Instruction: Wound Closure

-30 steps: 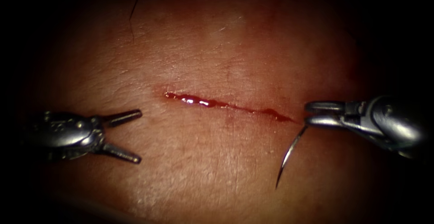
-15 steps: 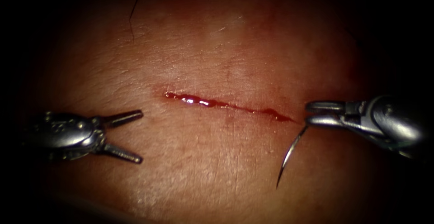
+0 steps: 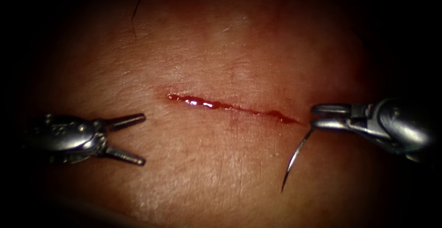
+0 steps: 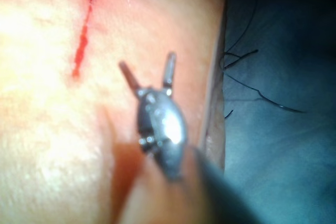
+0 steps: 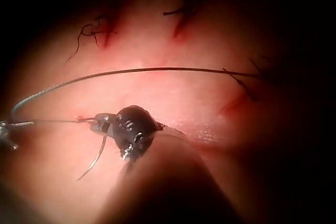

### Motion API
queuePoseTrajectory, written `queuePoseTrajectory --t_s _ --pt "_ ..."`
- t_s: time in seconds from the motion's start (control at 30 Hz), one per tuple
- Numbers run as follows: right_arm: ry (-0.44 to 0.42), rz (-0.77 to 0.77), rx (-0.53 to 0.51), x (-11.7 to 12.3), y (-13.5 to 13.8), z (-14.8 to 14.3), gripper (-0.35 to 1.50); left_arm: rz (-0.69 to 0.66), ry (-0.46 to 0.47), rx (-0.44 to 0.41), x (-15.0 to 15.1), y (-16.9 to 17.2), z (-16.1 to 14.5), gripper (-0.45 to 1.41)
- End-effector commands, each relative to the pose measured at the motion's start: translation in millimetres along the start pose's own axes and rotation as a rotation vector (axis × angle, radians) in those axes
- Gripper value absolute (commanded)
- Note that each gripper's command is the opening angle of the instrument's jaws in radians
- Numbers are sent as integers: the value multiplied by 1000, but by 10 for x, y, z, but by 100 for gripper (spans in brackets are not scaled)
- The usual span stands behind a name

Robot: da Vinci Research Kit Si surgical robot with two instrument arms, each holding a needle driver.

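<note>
While nothing moved, right tool [image 3: 314,116] grips needle [image 3: 294,159] end, left tool [image 3: 138,138] empty.

Left hand [image 3: 138,139] left of cut [image 3: 230,106]; right hand [image 3: 314,116] at cut's right end; needle [image 3: 294,158] below it.

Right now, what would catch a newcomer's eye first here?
The red cut running across the middle of the tissue. Next, the curved needle, held near its blunt end by the right gripper by the cut's right end, its tip free above the tissue. The left gripper sits open and holds nothing, left of the cut.
</note>
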Motion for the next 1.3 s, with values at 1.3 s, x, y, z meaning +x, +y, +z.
queuePoseTrajectory --t_s 1.3 --pt "-59 -315 135 70 20 137 -35 -255 91 64 18 -1 86 105"
